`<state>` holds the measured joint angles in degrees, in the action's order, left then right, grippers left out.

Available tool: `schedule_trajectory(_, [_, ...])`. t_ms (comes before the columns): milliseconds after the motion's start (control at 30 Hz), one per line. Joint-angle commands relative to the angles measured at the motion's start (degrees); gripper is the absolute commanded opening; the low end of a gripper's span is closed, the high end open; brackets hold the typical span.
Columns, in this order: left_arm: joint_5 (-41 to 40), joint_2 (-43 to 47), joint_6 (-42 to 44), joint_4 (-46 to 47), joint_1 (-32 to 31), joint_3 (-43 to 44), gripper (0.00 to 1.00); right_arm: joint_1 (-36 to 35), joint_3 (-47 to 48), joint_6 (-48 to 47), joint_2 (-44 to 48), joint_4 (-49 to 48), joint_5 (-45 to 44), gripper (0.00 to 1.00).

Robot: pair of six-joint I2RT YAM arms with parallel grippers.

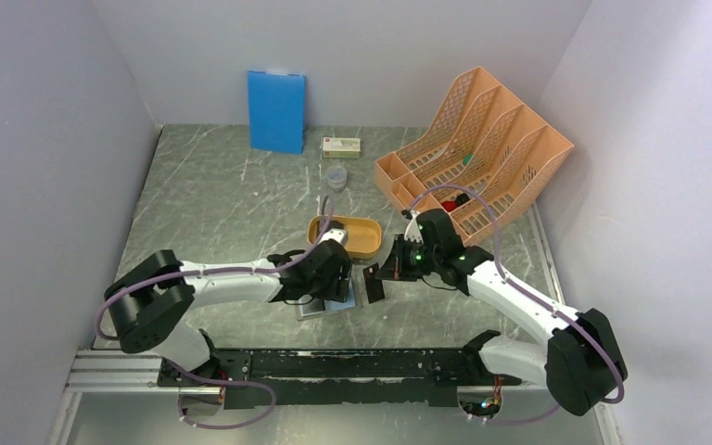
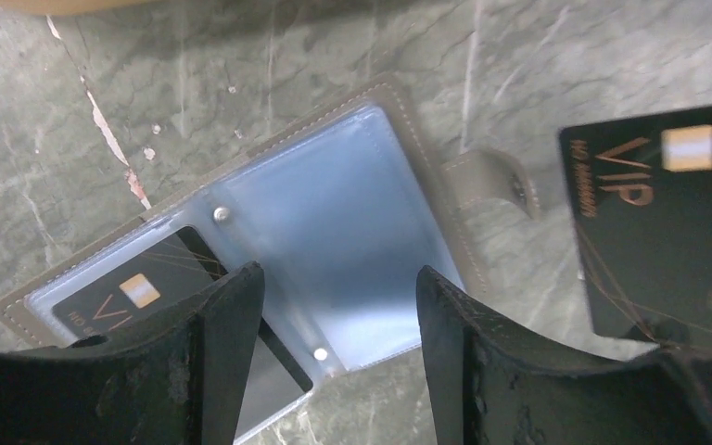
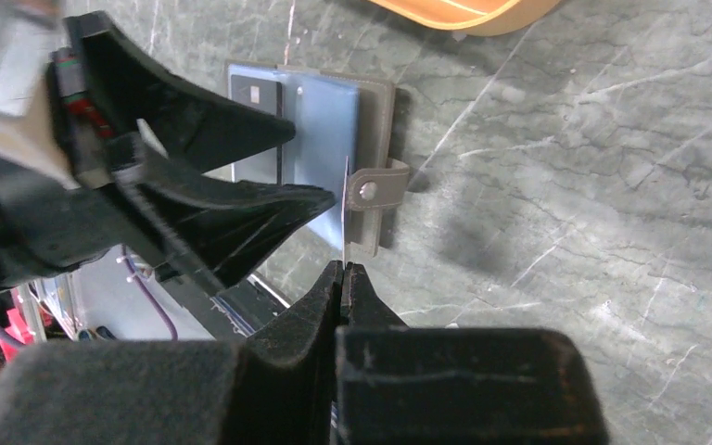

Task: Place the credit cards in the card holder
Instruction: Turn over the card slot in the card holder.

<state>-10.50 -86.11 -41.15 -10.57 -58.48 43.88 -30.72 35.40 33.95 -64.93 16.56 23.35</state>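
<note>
The grey card holder lies open on the table, its pale blue pockets facing up. One black credit card sits in its left pocket. My left gripper is open, its fingers spread just above the holder's near edge. My right gripper is shut on a second black card marked VIP. It holds that card upright just right of the holder; the card shows edge-on in the right wrist view. In the top view the holder is mostly hidden under the left gripper, with the held card beside it.
A mustard-yellow oval tray stands just behind the holder. A blue board leans on the back wall. An orange file rack fills the back right. A small box and a clear cup sit at the back middle.
</note>
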Motion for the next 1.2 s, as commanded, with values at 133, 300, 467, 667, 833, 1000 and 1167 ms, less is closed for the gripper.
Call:
schedule_trajectory(133, [-5.2, -5.2, 0.8, -0.1, -2.1, 2.3, 0.61, -1.7, 0.1, -2.3, 4.1, 1.0, -0.7, 0.0])
schedule_trajectory(300, [-7.3, -6.3, 1.4, -1.0, -2.9, 1.6, 0.46, -1.8, -0.4, -1.8, 5.3, 1.4, -1.3, 0.0])
schedule_trajectory(467, [-7.9, -5.8, 0.5, -1.1, -2.9, -0.5, 0.25, -2.1, -0.7, -1.7, 5.5, 1.5, -1.3, 0.0])
schedule_trajectory(667, [-7.8, -4.9, 0.3, -0.8, -3.0, -1.9, 0.05, -4.9, -0.9, -1.0, 3.6, -0.4, -0.4, 0.0])
schedule_trajectory(833, [-8.2, -3.4, 0.1, -0.7, -3.0, -3.1, 0.05, -7.7, -0.7, 0.4, 0.5, -1.5, -0.4, 0.0])
schedule_trajectory(1000, [-8.1, -0.5, 0.6, -0.1, -2.9, -4.2, 0.05, -7.9, -0.9, 0.4, -3.6, -1.8, -0.5, 0.0])
schedule_trajectory(1167, [-7.5, -0.2, 0.8, 0.1, -2.9, -4.5, 0.05, -7.9, -1.3, 0.9, -6.3, -4.6, 1.1, 0.0])
